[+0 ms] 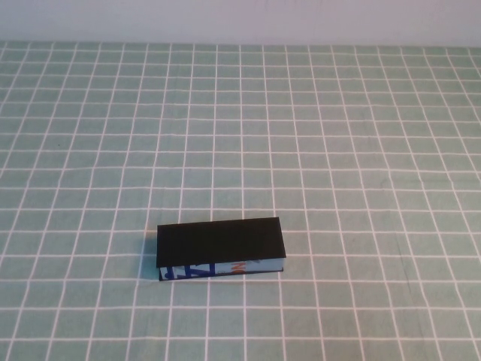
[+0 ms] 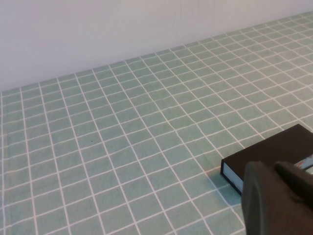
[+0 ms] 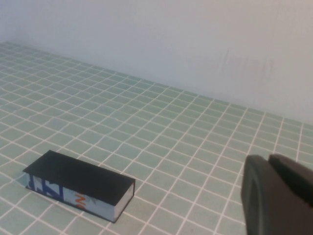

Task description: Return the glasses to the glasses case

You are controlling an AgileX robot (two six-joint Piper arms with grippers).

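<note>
The glasses case (image 1: 219, 242) lies shut on the green checked cloth, black lid up, its light blue printed side facing the robot. The glasses show in no view. Neither arm shows in the high view. In the left wrist view, my left gripper (image 2: 274, 167) hangs near one end of the case (image 2: 274, 147), with its dark fingers (image 2: 261, 196) pressed together and holding nothing. In the right wrist view, my right gripper (image 3: 268, 159) is also shut and empty, well to the side of the case (image 3: 78, 183).
A green cloth with a white grid (image 1: 301, 135) covers the table. A plain pale wall (image 1: 240, 19) runs along the far edge.
</note>
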